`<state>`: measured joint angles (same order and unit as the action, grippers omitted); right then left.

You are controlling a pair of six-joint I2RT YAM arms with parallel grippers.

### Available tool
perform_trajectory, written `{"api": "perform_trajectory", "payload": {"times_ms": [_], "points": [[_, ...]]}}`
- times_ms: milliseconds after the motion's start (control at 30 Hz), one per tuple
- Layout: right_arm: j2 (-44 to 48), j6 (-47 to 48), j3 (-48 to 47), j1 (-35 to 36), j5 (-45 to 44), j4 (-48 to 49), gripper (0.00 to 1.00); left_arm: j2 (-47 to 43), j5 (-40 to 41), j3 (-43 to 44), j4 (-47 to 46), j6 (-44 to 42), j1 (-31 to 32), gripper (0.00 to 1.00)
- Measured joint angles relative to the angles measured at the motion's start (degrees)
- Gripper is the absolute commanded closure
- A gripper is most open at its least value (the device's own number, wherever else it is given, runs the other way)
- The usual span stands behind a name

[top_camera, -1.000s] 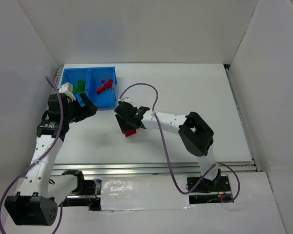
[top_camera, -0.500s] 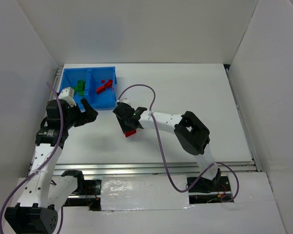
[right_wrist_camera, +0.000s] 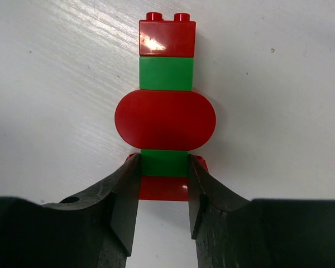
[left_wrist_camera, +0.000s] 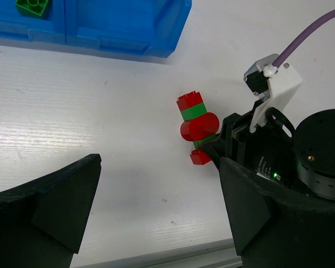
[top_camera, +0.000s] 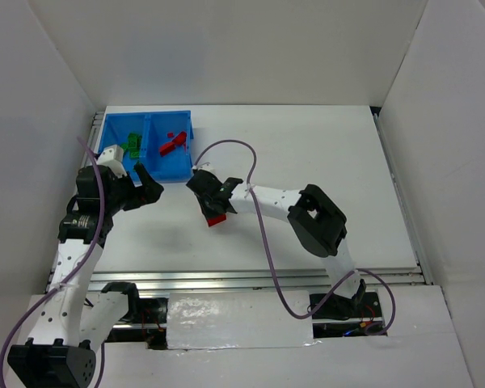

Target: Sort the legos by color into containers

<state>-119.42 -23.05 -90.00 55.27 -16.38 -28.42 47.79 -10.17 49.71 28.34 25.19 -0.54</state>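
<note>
My right gripper (top_camera: 211, 202) is shut on a stack of legos (top_camera: 217, 218) of alternating red and green bricks with a red oval plate, lying on the table. In the right wrist view the fingers (right_wrist_camera: 123, 190) clamp the lower green brick of the stack (right_wrist_camera: 166, 114). The stack also shows in the left wrist view (left_wrist_camera: 196, 125). My left gripper (top_camera: 145, 184) is open and empty, just in front of the blue bin (top_camera: 148, 166). The bin's left compartment holds green legos (top_camera: 130, 145) and its right compartment holds red legos (top_camera: 171, 144).
White walls enclose the table on the left, back and right. The bin's front wall (left_wrist_camera: 100, 33) lies at the top of the left wrist view, with a green brick (left_wrist_camera: 33, 6) inside. A purple cable (top_camera: 234, 145) loops over the right arm.
My left arm has drawn back a little from the bin toward the near edge. My right gripper has closed on the stack.
</note>
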Motion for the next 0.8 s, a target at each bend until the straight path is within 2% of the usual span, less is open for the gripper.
{"api": "perform_trajectory", "payload": {"times_ms": [33, 67, 100, 233, 400, 600, 800], "points": [[0.00, 0.00, 0.00, 0.00, 0.00, 0.00, 0.85, 0.00, -0.04, 0.00, 0.00, 0.00, 0.00, 0.00], [0.07, 0.09, 0.07, 0.02, -0.02, 0.07, 0.97, 0.00, -0.13, 0.00, -0.02, 0.00, 0.00, 0.01], [0.33, 0.26, 0.46, 0.11, -0.02, 0.39, 1.00, 0.00, -0.24, 0.00, -0.04, 0.02, 0.00, 0.01], [3.67, 1.49, 5.25, 0.15, 0.00, 2.08, 1.00, 0.00, -1.40, -0.26, -0.52, 0.22, 0.00, 0.00], [12.48, 4.50, 14.84, 0.22, 0.83, 5.35, 1.00, 0.04, -4.81, -1.62, -2.99, 2.10, 0.00, 0.00], [27.87, 9.90, 26.93, 1.16, 3.67, 10.84, 1.00, 1.73, -14.60, -9.35, -13.75, 11.23, 0.22, 0.00], [35.71, 14.14, 29.57, 5.11, 5.40, 12.83, 1.00, 9.14, -21.99, -13.62, -22.56, 20.24, 6.19, 0.01]]}}
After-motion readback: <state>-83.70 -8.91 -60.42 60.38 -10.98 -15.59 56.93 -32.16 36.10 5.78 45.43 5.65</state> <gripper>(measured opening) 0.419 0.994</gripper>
